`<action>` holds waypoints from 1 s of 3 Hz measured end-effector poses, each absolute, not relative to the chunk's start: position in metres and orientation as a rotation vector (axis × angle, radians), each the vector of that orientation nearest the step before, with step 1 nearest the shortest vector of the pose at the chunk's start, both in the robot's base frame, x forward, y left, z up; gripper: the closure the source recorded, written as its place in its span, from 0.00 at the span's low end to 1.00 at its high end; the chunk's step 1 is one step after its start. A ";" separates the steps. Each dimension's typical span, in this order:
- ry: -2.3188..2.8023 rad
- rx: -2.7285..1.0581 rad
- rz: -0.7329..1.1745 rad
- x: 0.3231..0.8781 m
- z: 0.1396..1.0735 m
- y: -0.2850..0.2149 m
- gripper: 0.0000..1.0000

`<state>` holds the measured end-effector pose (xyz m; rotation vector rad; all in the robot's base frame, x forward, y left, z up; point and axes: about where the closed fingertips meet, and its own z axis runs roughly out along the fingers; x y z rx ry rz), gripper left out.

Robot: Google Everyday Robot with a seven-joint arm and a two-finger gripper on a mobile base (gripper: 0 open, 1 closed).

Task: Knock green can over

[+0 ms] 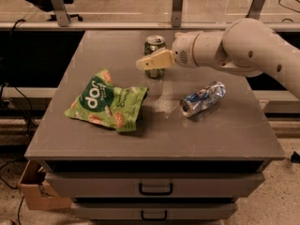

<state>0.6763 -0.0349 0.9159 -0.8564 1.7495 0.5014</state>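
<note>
The green can (154, 45) stands upright at the back middle of the grey table (225, 135), showing its silver top and green sides. My gripper (141, 63) reaches in from the right on a cream arm. It lies across the front of the can at mid height and hides part of the can's body. Its tip pokes out just past the can's left side. I cannot tell whether it touches the can.
A green snack bag (108, 102) lies at the front left of the table. A crushed blue-and-silver can (203, 99) lies on its side to the right. Drawers (155, 189) sit below the tabletop, and a cardboard box (35, 191) is on the floor at the left.
</note>
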 end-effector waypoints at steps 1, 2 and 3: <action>1.764 -0.811 0.497 0.684 0.911 -0.026 0.16; 1.772 -0.782 0.502 0.689 0.907 -0.021 0.41; 1.767 -0.766 0.493 0.695 0.908 -0.028 0.63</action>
